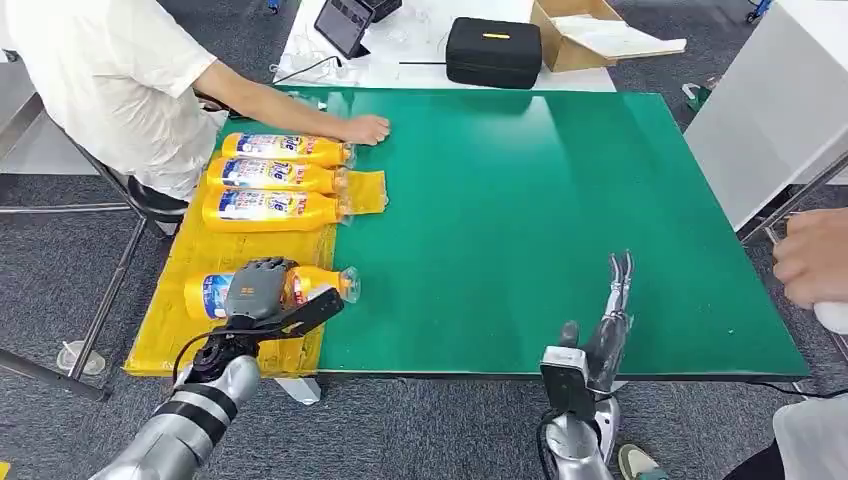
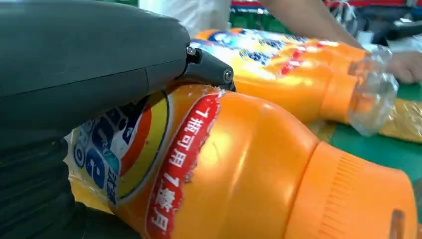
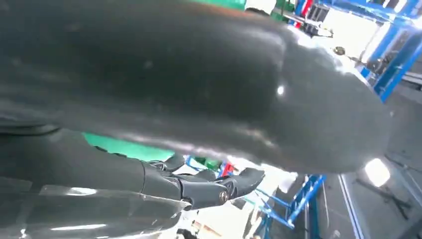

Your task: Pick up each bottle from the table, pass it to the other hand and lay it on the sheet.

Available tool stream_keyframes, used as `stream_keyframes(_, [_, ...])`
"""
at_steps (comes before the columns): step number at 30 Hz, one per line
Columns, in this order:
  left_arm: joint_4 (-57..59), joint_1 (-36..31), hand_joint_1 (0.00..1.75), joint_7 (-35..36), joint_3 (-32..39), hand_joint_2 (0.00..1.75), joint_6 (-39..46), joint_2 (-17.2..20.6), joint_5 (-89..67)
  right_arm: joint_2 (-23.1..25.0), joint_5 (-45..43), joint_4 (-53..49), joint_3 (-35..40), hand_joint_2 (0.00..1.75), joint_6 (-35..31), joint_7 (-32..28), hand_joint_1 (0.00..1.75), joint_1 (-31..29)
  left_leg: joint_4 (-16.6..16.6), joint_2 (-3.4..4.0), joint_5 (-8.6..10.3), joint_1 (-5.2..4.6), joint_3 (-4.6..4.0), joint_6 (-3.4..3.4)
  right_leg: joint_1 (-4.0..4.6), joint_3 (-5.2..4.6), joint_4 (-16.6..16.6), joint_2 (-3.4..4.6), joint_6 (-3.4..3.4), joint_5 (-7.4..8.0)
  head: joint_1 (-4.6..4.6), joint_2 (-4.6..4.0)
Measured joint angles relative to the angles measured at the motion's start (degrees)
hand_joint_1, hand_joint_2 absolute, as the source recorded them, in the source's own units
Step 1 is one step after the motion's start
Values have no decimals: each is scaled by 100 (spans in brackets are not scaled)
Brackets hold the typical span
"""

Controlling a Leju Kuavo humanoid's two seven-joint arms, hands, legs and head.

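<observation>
Your left hand (image 1: pixel 258 288) lies over the fourth bottle (image 1: pixel 310 285), fingers wrapped across its labelled body, and the bottle lies on its side on the yellow sheet (image 1: pixel 160 335) at the near left of the green table (image 1: pixel 560 200). The left wrist view confirms contact — the thumb presses the label just behind the shoulder. Whether the bottle's weight is fully on the sheet cannot be told, but it looks down.

Three bottles (image 1: pixel 270 177) lie in a row on the far part of the sheet, side by side, caps toward the green. A person's hand (image 1: pixel 366 129) rests at the cap of the farthest one; keep your arm away from it.

Your right hand (image 1: pixel 613 300) stands edge-up over the table's near edge, fingers straight and apart, holding nothing.

Progress, as judged: three bottles laid, a fourth at the point of laying — it needs only release. No bottle stands waiting on the green surface. At the right edge a second person's hand (image 1: pixel 812 256) holds something pale, too cropped to identify; it may be the next item, so you should not count the task closed.
</observation>
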Motion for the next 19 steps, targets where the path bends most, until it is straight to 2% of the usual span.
stream_keyframes(1, [90, -44, 0, -63, -4, 175, -35, 9, 46, -22, -33, 37, 24, 0, 0, 0, 0, -5, 0, 0, 0, 0, 1, 0, 0, 0, 2, 0, 0, 0, 0, -2])
stream_keyframes(19, [411, -259, 0, -227, -17, 175, -448, 37, 275, -177, -98, 361, 245, 0, 0, 0, 0, -45, 0, -1, 0, -1, 14, -7, -1, 10, 8, 0, -3, 0, 0, -2])
